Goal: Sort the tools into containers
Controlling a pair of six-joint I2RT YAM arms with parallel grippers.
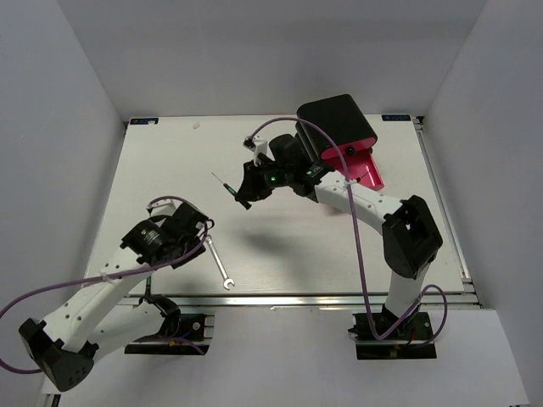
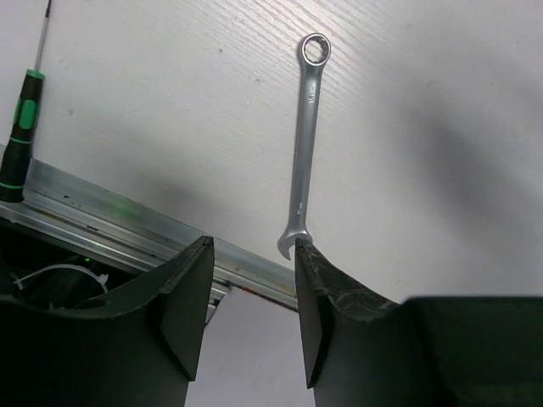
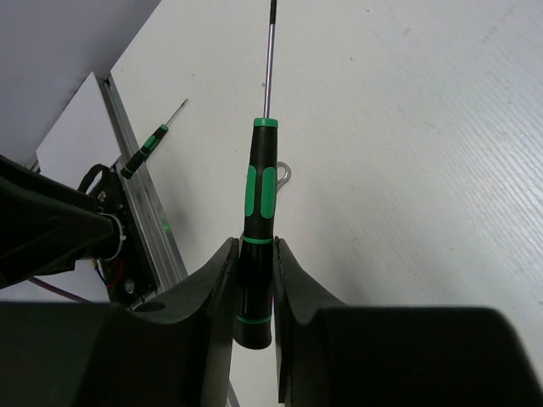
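Observation:
My right gripper is shut on the black-and-green handle of a screwdriver and holds it above the table, shaft pointing away. In the top view that gripper is at mid table, left of the black drawer stack, whose pink drawer stands open. A silver wrench lies on the table near the front edge, also in the top view. My left gripper is open and empty, well above the table near the wrench. A second screwdriver lies across the front rail.
An aluminium rail runs along the table's front edge under my left gripper. The right arm's purple cable hangs along the arm. White walls close in the table at the back and sides.

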